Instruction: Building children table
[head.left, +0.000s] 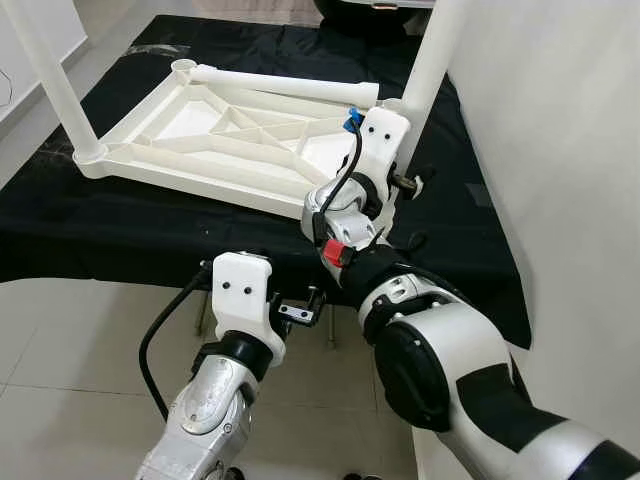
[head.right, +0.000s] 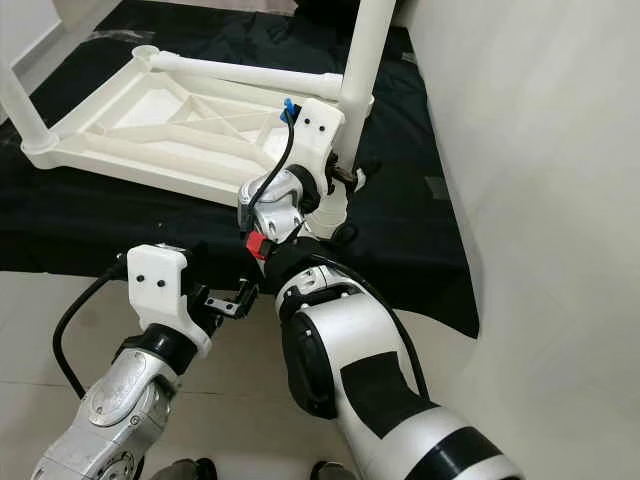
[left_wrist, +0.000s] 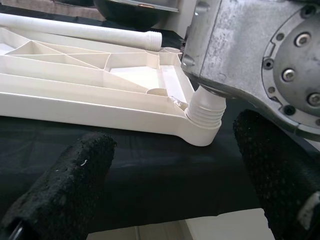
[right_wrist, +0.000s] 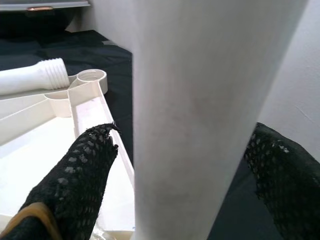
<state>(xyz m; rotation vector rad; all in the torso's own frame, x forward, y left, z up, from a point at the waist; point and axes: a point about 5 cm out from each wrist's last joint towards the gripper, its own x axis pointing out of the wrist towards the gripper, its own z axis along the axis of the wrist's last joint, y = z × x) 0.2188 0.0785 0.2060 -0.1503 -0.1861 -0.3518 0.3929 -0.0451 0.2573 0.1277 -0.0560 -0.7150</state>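
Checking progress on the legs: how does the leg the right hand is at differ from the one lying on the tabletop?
The right-hand leg stands upright in a near corner socket of the upturned tabletop, between the right hand's fingers. The loose leg lies flat along the far edge, unfitted, its threaded end bare, with no hand at it. Both are plain white tubes.

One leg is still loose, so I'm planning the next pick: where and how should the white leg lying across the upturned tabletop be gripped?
Grip the loose leg on its smooth round shaft near the middle, coming down from above with fingers either side. It lies flat along the far edge of the tabletop, so its top is exposed. Leave the threaded end free, since it probably screws into an open corner socket.
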